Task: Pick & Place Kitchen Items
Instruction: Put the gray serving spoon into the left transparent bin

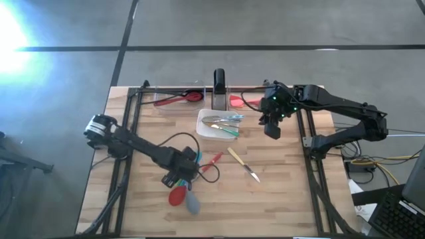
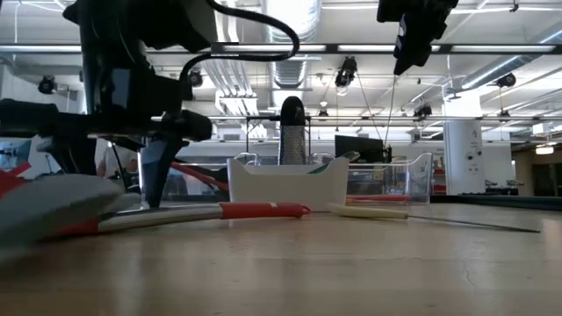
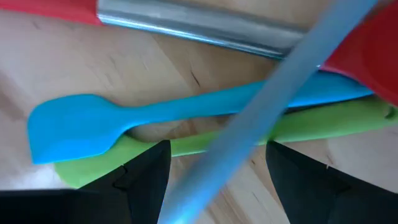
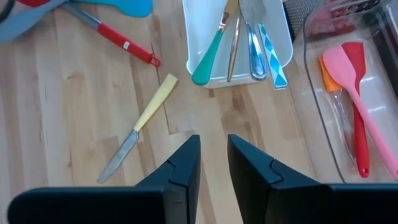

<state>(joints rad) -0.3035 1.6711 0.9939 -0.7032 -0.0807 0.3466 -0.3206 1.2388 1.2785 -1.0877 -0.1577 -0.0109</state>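
Note:
My left gripper [image 1: 179,176] is low over a pile of kitchen items near the table's front left, pointing down, open. In the left wrist view its fingers [image 3: 146,177] stand on either side of a grey spoon's handle [image 3: 261,112]. That handle crosses over a blue spatula [image 3: 124,118] and a green spatula [image 3: 323,121] lying flat on the wood. A red spoon [image 1: 177,196] and the grey spoon's bowl [image 1: 193,204] lie just nearer the front edge. My right gripper [image 1: 272,129] hangs high over the table's back right, its fingers [image 4: 180,168] a narrow gap apart with nothing between them.
A white dish [image 1: 202,133] holding several pieces of cutlery stands mid-table. A cream-handled knife [image 1: 243,164] and a red-handled utensil [image 1: 212,161] lie in front of it. Two clear bins [image 1: 166,101] [image 1: 249,101] with red and pink utensils flank a dark upright mesh item [image 1: 219,83] at the back edge.

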